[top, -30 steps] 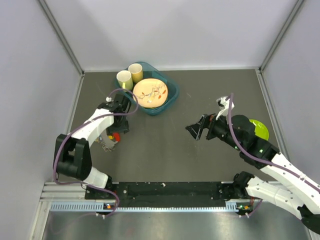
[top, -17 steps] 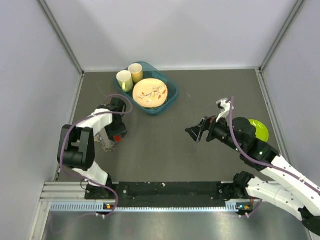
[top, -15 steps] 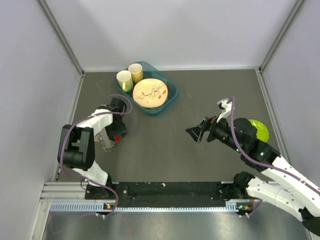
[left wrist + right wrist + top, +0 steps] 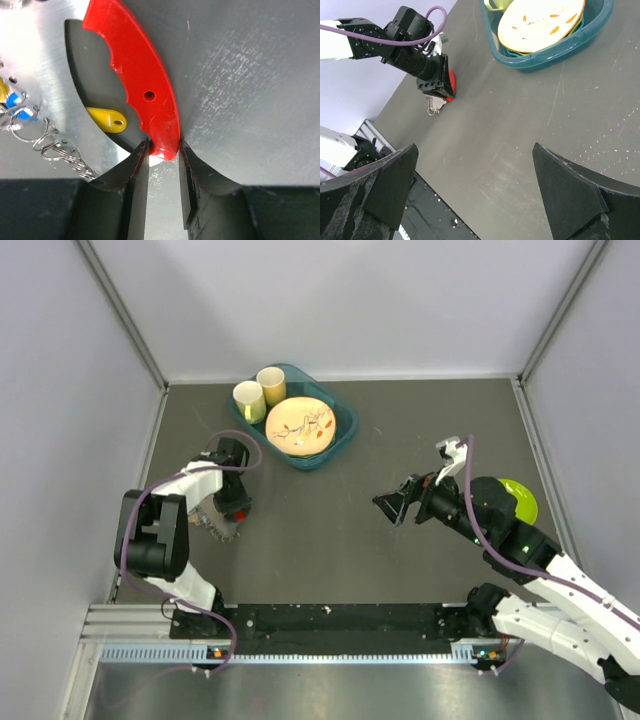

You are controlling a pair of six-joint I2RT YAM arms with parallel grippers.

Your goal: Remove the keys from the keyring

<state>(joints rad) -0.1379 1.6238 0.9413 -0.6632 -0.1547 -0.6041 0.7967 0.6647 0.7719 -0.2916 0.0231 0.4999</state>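
The keyring lies on the dark table at the left, its red crescent clip (image 4: 145,85) joined to thin wire rings (image 4: 50,146). Small keys hang on it, one with a yellow head (image 4: 107,119) and one with a blue head (image 4: 17,109). My left gripper (image 4: 162,152) is shut on the lower tip of the red clip. In the top view the left gripper (image 4: 230,512) covers most of the clip (image 4: 241,514), and the keys (image 4: 207,521) stick out to its left. My right gripper (image 4: 390,506) is open and empty above the middle of the table, far from the keyring (image 4: 449,85).
A teal basin (image 4: 343,435) at the back holds two cups (image 4: 258,392) and a patterned plate (image 4: 300,426). A lime-green plate (image 4: 524,494) lies at the right behind my right arm. Grey walls close in the table on three sides.
My left arm has lowered toward the table and its gripper has turned over the keyring, dragging the keys slightly. The right gripper has hardly moved.
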